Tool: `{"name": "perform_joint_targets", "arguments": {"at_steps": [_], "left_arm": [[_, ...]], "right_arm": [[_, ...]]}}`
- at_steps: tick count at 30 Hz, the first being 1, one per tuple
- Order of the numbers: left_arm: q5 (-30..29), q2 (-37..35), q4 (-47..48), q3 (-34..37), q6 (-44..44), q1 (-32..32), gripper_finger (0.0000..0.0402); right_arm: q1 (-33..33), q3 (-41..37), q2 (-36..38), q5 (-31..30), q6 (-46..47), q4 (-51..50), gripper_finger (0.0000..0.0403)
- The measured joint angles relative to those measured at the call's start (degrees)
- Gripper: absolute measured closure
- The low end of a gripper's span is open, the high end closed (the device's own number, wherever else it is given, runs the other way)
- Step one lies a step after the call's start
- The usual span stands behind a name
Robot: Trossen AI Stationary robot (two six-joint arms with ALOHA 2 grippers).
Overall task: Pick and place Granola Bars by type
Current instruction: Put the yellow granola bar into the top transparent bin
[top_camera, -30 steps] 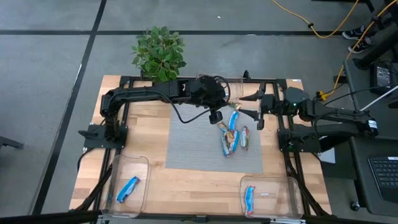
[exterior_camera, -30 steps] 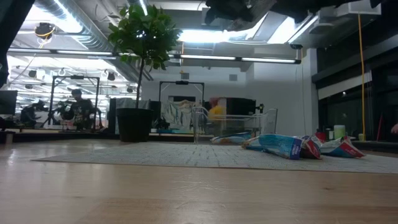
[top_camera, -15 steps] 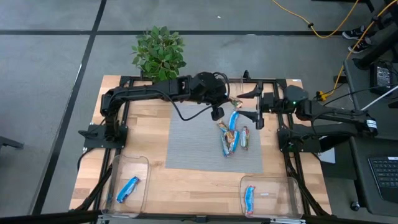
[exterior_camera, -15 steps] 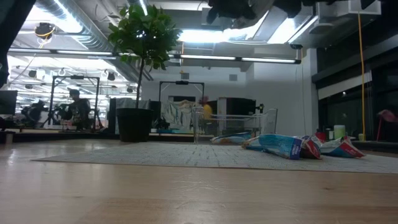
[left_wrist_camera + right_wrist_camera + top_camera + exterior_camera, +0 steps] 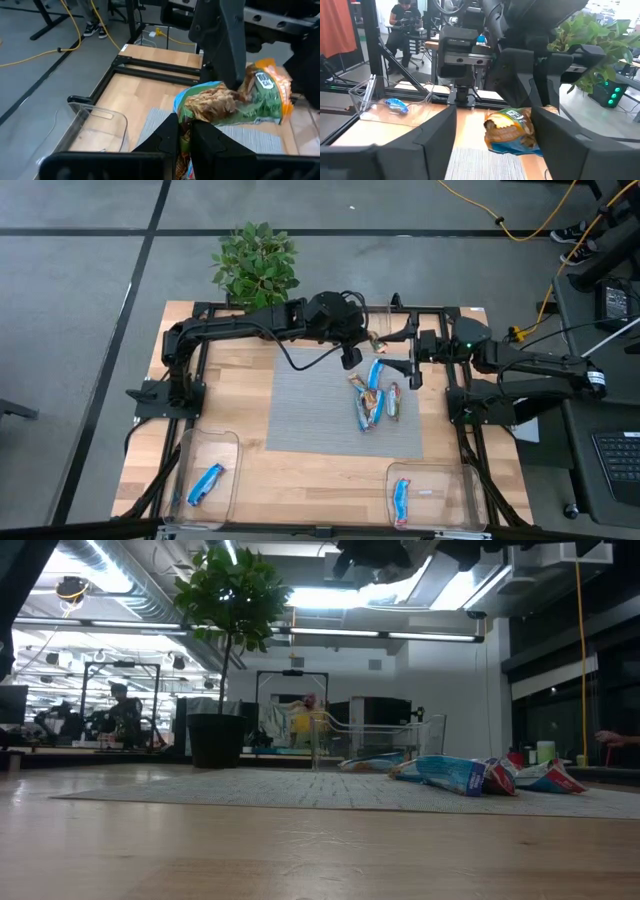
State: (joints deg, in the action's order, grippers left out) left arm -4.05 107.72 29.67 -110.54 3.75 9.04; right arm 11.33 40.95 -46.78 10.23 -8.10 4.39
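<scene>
A green-and-orange wrapped bar (image 5: 235, 102) is held in my shut left gripper (image 5: 185, 131), above the far edge of the grey mat (image 5: 310, 410); it also shows in the high view (image 5: 377, 340). My right gripper (image 5: 495, 140) is open and faces that bar (image 5: 512, 129), with one finger on either side of it and a gap to each. A pile of blue, silver and orange-red bars (image 5: 372, 395) lies on the mat below both grippers, and is seen in the low view (image 5: 470, 775). My left gripper pinches one end of the green-and-orange bar (image 5: 192, 114) between its two fingers. The bar is lifted clear of the table and sticks out past the fingertips toward the right gripper, crumpled and about level.
A clear bin at the near left (image 5: 228, 442) holds a blue bar (image 5: 205, 483). A clear bin at the near right (image 5: 450, 478) holds a blue-and-red bar (image 5: 401, 500). Another clear bin (image 5: 370, 740) stands at the far edge, beside a potted plant (image 5: 257, 265).
My left gripper has carried the bar a little toward the far edge, keeping it shut in its fingers. The pile on the mat has stayed still.
</scene>
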Motion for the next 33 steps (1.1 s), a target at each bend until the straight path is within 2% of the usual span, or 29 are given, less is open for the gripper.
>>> {"name": "perform_joint_targets", "arguments": {"at_steps": [14, 27, 33], "left_arm": [[1.21, 0.0, -1.9, 0.0, 0.2, -0.7, 0.0378], [2.54, 0.0, -2.12, 0.0, 1.09, -0.75, 0.0371], [3.14, 0.0, -2.1, 0.0, 1.07, -0.79, 0.0371]], "right_arm": [[0.48, 0.0, 0.02, 0.12, -1.03, 0.04, 0.023], [0.48, 0.13, 0.0, -0.06, -1.27, 0.45, 0.0339], [0.46, 0.15, 0.02, -1.05, -1.33, 0.47, 0.035]]}}
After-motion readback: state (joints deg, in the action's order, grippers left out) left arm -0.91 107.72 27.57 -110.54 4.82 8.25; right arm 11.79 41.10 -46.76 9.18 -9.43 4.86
